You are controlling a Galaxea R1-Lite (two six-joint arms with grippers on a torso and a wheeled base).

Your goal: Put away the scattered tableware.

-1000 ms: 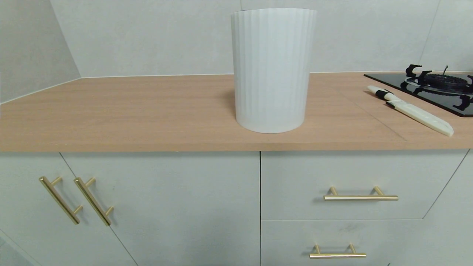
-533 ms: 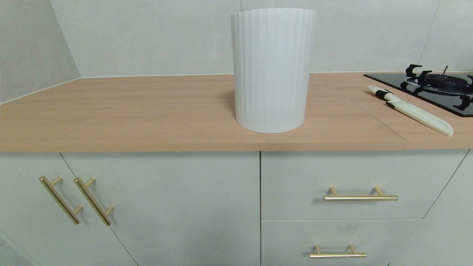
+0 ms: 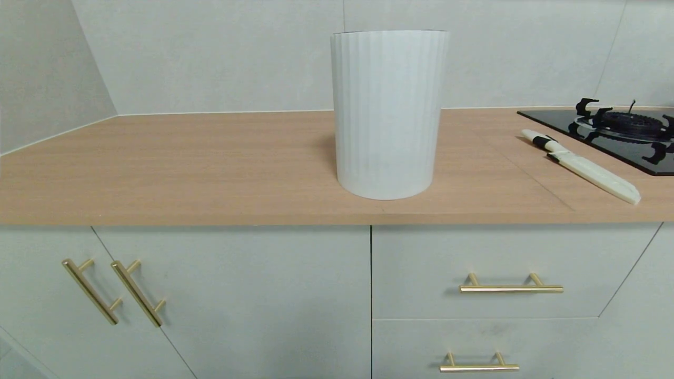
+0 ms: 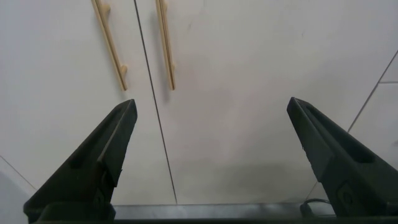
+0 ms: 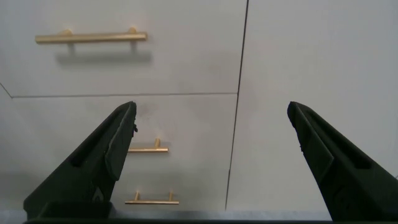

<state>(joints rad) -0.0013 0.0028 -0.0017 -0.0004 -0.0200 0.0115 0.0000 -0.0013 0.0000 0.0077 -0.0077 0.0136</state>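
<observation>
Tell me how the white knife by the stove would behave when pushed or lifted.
The knife lies flat on the countertop, so it would probably slide, not roll. It looks stiff and thin; grasping may be awkward.

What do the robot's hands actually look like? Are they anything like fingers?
Each is a simple two-pronged claw. The left gripper and right gripper look alike: a pair of long, flat-sided fingers in matt dark grey, almost black, broad at the base and tapering like wedges to blunt tips.
</observation>
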